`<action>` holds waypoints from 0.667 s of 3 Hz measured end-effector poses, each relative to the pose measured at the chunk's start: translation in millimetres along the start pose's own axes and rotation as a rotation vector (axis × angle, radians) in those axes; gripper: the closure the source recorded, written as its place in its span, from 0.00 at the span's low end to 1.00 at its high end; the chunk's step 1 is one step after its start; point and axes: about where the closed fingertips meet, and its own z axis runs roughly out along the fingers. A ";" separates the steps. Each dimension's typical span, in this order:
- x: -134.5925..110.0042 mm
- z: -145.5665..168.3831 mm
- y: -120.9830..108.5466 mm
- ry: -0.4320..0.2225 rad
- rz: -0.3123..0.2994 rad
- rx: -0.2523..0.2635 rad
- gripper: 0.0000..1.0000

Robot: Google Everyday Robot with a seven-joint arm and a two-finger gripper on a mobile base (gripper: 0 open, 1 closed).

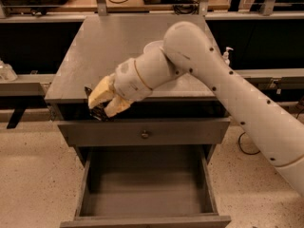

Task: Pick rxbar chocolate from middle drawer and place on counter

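My gripper (100, 106), with yellowish fingers, is at the front left edge of the counter (109, 46), just at the height of its thin front lip. It is shut on the rxbar chocolate (97, 112), a dark wrapper that pokes out below and left of the fingers. Most of the bar is hidden by the fingers. The middle drawer (142, 196) stands pulled out below, and its grey floor is bare. My white arm reaches in from the right across the counter.
A closed grey drawer front with a small round knob (145, 134) sits between counter and open drawer. A white bowl (151, 46) on the counter is mostly hidden behind my arm. A small bottle (227, 55) stands at the right. Speckled floor lies on both sides.
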 end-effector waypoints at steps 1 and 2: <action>29.6 -5.4 -22.4 0.017 -0.056 -0.086 1.00; 72.3 -13.8 -38.4 0.086 -0.118 -0.226 1.00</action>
